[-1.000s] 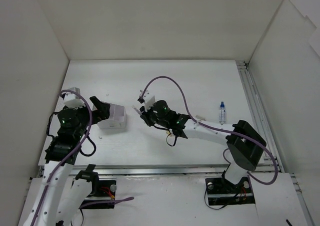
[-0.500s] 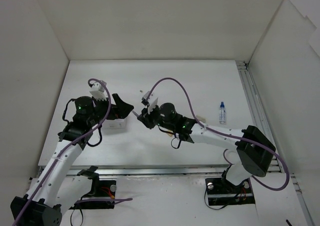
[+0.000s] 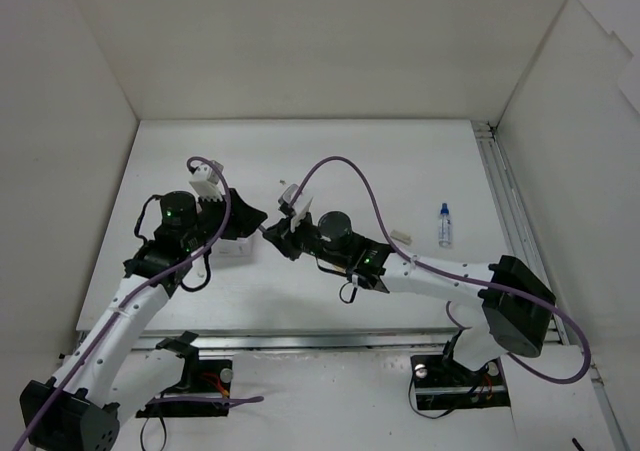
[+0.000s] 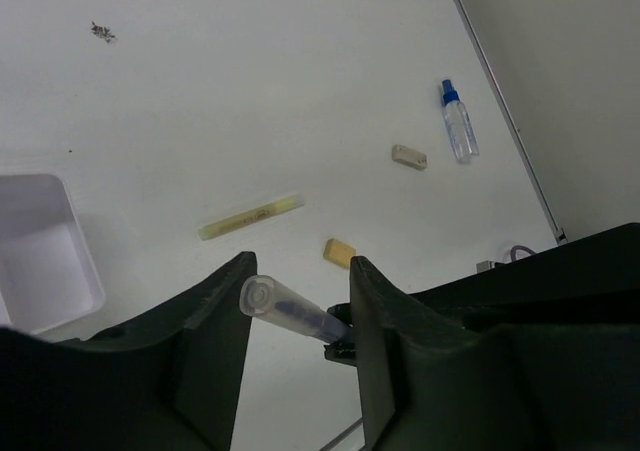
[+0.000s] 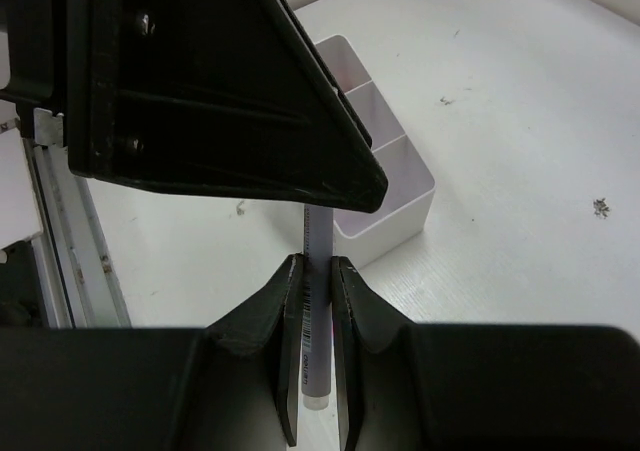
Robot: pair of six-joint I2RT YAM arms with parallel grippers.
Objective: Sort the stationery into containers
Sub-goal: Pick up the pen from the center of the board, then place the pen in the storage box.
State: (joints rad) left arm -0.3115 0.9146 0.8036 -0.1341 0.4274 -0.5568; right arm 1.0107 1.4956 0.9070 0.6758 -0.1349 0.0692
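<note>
A purple pen (image 5: 318, 301) with a clear cap sticks out of my right gripper (image 5: 317, 261), which is shut on its barrel. In the top view that gripper (image 3: 280, 233) meets my left gripper (image 3: 255, 219) just right of the white divided box (image 3: 232, 246). My left gripper (image 4: 300, 266) stands open, its jaws part narrowed with the pen (image 4: 290, 311) slanting across the gap, the cap end against one finger. On the table lie a yellow pen (image 4: 250, 216), a tan eraser (image 4: 339, 252) and an off-white eraser (image 4: 409, 156).
A small blue-capped spray bottle (image 3: 445, 224) lies at the right, near the metal rail. The box (image 5: 390, 226) sits just beyond the held pen. White walls close in the table on three sides.
My left arm swung right, away from the box to the right gripper, and its jaws narrowed around the pen. The right arm reached a little further left with the pen.
</note>
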